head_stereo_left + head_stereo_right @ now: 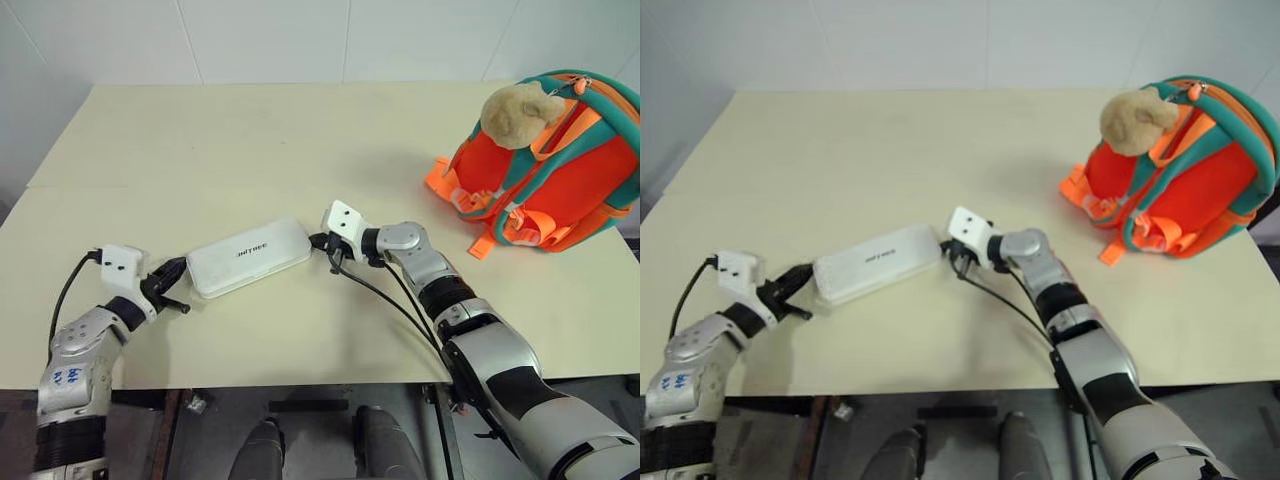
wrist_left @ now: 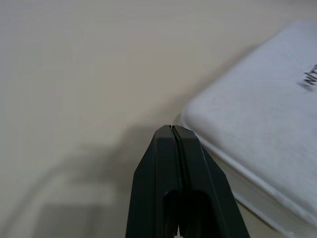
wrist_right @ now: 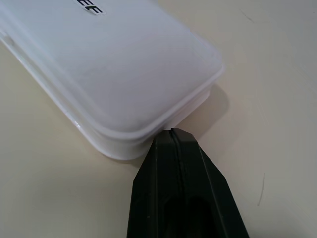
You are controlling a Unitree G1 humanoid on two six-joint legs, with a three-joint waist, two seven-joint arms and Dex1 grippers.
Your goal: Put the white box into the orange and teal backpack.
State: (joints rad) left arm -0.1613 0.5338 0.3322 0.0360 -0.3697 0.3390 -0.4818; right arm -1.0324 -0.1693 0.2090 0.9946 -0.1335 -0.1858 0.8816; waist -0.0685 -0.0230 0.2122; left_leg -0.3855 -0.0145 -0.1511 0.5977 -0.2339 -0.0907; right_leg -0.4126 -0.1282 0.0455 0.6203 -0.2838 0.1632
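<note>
Nearest the viewer, two robot arms reach over the near edge of a pale cream worktop (image 1: 300, 130). The left tool (image 1: 178, 290) sits close to the near left corner, its two black fingers (image 2: 173, 163) pressed fully together with nothing between them. Its tips rest right at the left end of the white box (image 1: 249, 257), at that end's rounded corner; whether they actually touch it cannot be told.

The white box is a flat, long case with rounded corners and small dark lettering on its lid. It lies flat on the worktop, left of the middle and toward the near edge, set at a slant so its right end points a little farther away.

The right tool (image 1: 322, 241) meets the box's right end from the opposite side. Its black fingers (image 3: 173, 158) are also closed tight, gripping nothing, with the tips up against the lower rim of the box.

The orange and teal backpack (image 1: 560, 170) stands at the far right corner of the worktop, well apart from the box. It is bright orange with teal trim and orange buckles. A tan plush toy (image 1: 517, 113) sits against its top.
</note>
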